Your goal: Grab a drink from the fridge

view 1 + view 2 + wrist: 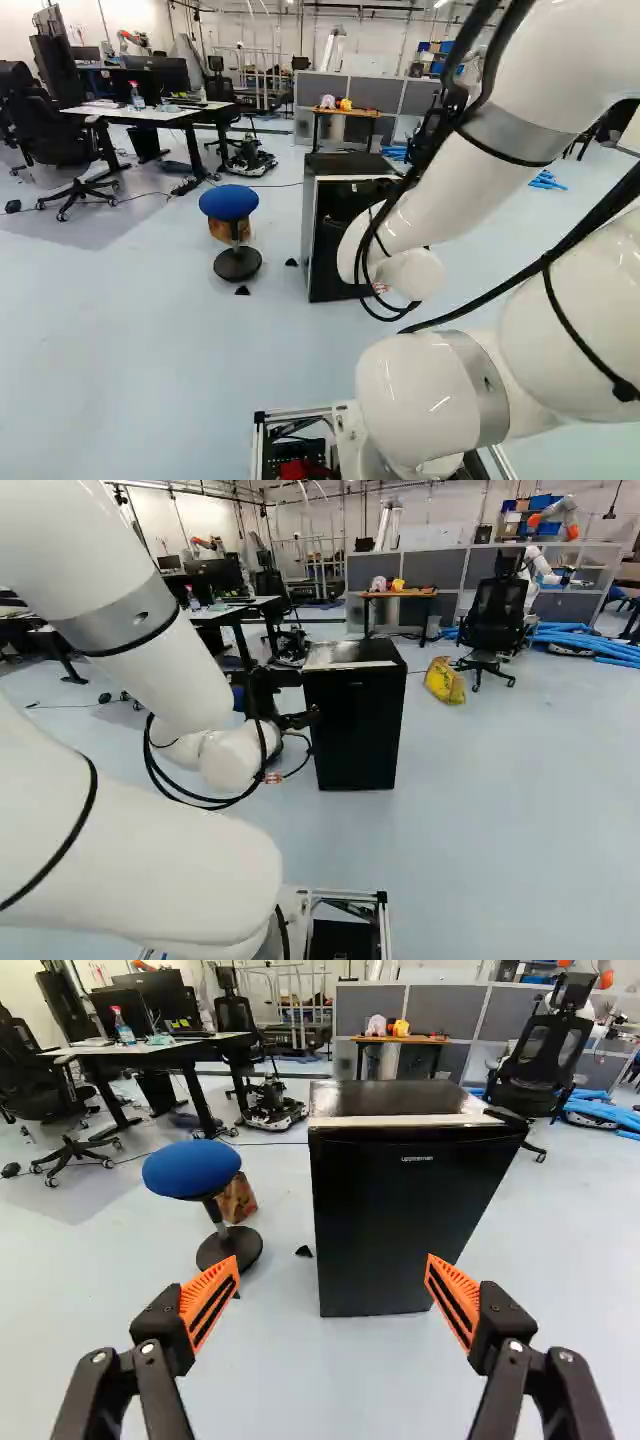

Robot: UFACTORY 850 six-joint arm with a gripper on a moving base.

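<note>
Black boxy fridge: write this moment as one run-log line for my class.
FINGERS: black with orange pads, open, nothing between them | TARGET: black boxy fridge, ahead of them, door shut | DRINK: none visible

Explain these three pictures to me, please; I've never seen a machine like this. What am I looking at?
It is one white robot arm on a moving base, ending in a black gripper with two fingers. Two pictures come from cameras on the base, behind the arm, one to its left and one to its right. The third comes from the wrist, looking along the gripper. All show the same room.

Ahead on the floor stands a small black fridge; its door looks shut. Near it is a blue-topped stool. Farther back, a desk holds a spray bottle and screens. The fingers are spread open and hold nothing, and no drink is in sight.
</note>
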